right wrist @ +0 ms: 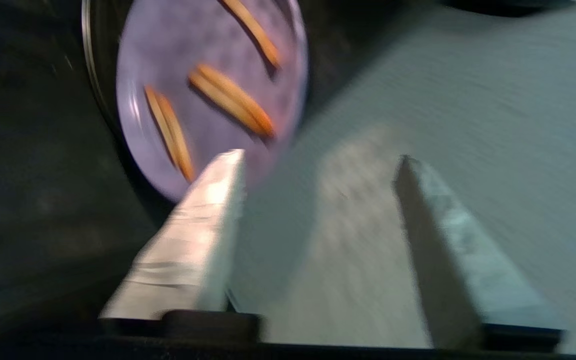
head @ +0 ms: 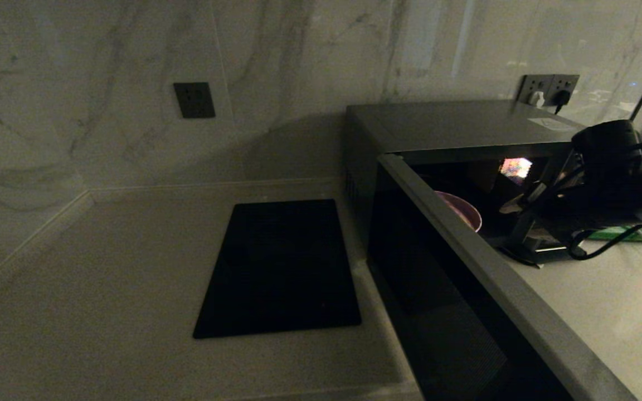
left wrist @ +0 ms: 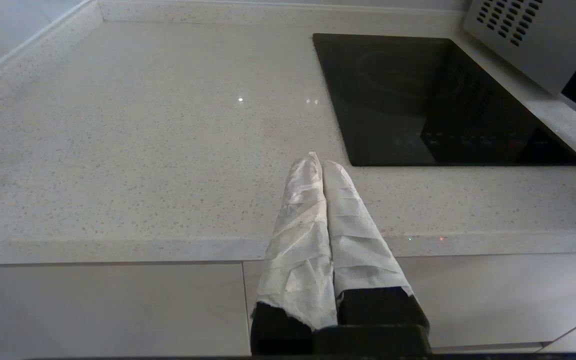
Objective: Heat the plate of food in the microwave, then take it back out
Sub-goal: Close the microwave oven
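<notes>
The left gripper (left wrist: 322, 165), fingers pressed together and empty, hangs parked over the counter. Ahead of the right gripper (right wrist: 318, 160), whose fingers are spread apart and empty, the plate (right wrist: 208, 95) sits inside the open microwave (head: 455, 128). It looks light, rigid and slick; grip its near rim, held level, or the loose sticks could slide.

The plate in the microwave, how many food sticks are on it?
3 on the plate of food: one nearest the fingers, one mid-plate, one farthest. More may be hidden.
</notes>
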Tool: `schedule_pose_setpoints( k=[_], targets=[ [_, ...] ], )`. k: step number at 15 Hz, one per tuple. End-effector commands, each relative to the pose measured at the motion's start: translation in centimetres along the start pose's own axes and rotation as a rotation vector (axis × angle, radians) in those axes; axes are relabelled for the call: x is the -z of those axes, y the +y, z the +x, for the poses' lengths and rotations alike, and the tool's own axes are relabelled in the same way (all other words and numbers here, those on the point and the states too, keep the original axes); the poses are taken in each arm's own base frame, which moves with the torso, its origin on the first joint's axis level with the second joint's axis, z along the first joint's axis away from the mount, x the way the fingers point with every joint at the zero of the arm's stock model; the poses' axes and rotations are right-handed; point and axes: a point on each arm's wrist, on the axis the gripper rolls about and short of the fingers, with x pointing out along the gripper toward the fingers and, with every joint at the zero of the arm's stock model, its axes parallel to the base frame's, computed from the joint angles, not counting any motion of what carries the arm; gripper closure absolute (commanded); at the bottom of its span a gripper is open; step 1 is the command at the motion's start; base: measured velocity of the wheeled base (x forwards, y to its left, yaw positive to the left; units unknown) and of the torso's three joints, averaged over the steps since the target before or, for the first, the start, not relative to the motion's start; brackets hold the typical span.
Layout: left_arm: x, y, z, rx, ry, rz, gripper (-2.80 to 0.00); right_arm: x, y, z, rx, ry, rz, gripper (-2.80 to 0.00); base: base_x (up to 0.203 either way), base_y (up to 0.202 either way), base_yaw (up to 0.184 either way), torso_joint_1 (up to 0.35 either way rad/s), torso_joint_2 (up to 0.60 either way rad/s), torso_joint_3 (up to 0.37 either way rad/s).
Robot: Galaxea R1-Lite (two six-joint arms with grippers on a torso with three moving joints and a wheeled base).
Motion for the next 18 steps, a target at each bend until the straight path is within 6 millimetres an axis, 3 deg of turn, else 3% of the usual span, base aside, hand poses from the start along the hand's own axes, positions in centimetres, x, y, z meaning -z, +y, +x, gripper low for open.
schedule_pose_setpoints(
  k=[1, 9, 11, 13, 18],
  targets=[
    [0.0, 0.0, 0.0, -0.001, 0.001, -0.001, 0.0, 1.3, -1.2, -6.4, -0.014, -0.075, -0.04, 0.0, 0.0, 0.0, 0.0, 0.0, 0.0, 0.0],
    [0.0, 0.0, 0.0, -0.001, 0.001, -0.001, 0.0, 7.0, -6.6, -21.7, 0.098, -0.462, -0.28, 0.0, 0.0, 0.0, 0.0, 0.0, 0.0, 0.0],
    [0.0, 0.0, 0.0, -0.001, 0.001, -0.001, 0.0, 7.6, -7.1, -24.1, 0.127, -0.545, -0.434, 0.0, 0.0, 0.0, 0.0, 0.0, 0.0, 0.0],
    [0.0, 0.0, 0.0, -0.001, 0.001, -0.001, 0.0, 7.4, -6.3, -26.5, 0.03, -0.604, -0.452, 0.0, 0.0, 0.0, 0.0, 0.0, 0.0, 0.0],
    [0.0, 0.0, 0.0, -0.001, 0.0, -0.001, 0.0, 7.7, -4.3, -28.7, -0.229, -0.562, -0.532, 0.0, 0.0, 0.0, 0.0, 0.0, 0.0, 0.0]
  ],
)
